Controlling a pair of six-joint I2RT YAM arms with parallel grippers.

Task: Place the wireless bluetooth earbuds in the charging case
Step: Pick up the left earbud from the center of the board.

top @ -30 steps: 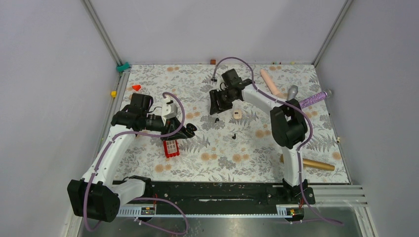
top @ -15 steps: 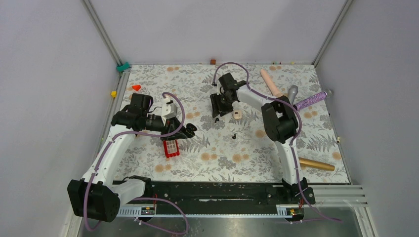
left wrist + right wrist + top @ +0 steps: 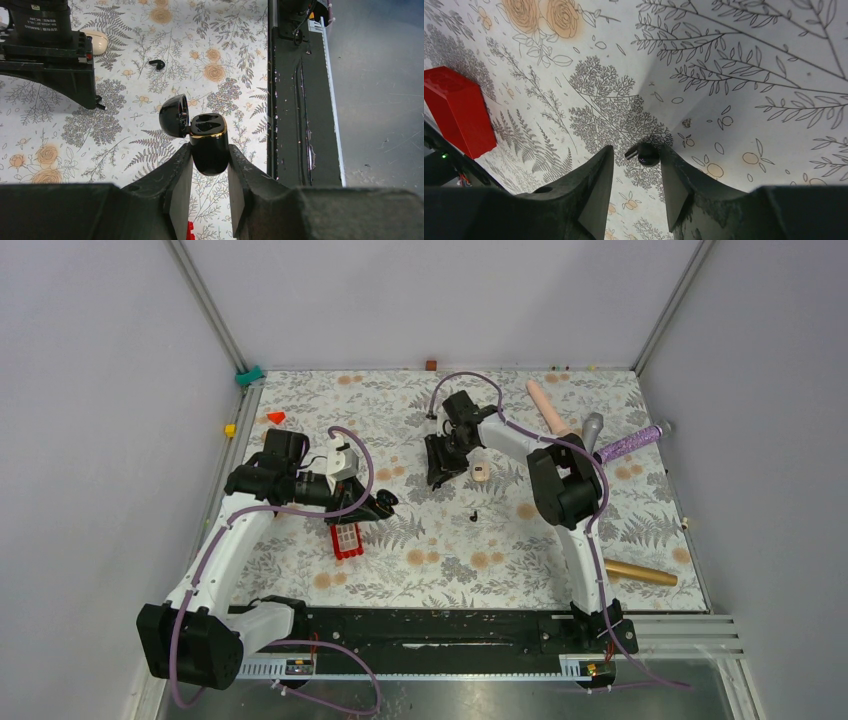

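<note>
- The table (image 3: 500,570) carries most things. Both arms reach over its flowered cloth, the left on its left half and the right toward the middle.
- The left pincer (image 3: 209,159) is pressed onto the black charging case (image 3: 208,150) and holds it clear of the cloth. The case's lid (image 3: 173,116) is swung open to one side, and both sockets face up, empty.
- The right pincer (image 3: 636,155) points down at the table. Its fingers are partly spread and straddle one bud. A gap shows on one side, so it is not pinched yet.
- A red block (image 3: 458,111) stands on the cloth well off to the side of that pincer and plays no part here.
- The first earbud (image 3: 647,154) lies on the table right between the right fingers. Its bulb is close to one finger and its short stem points across toward the other. Its long axis therefore runs roughly finger to finger, and a squeeze would likely catch it end-on.
- The second earbud (image 3: 472,513) lies loose on the table to the right of the right pincer's fingertips.
- From the first earbud, the open case is well apart, off toward the left arm, so the right arm would have to carry the bud that way.
</note>
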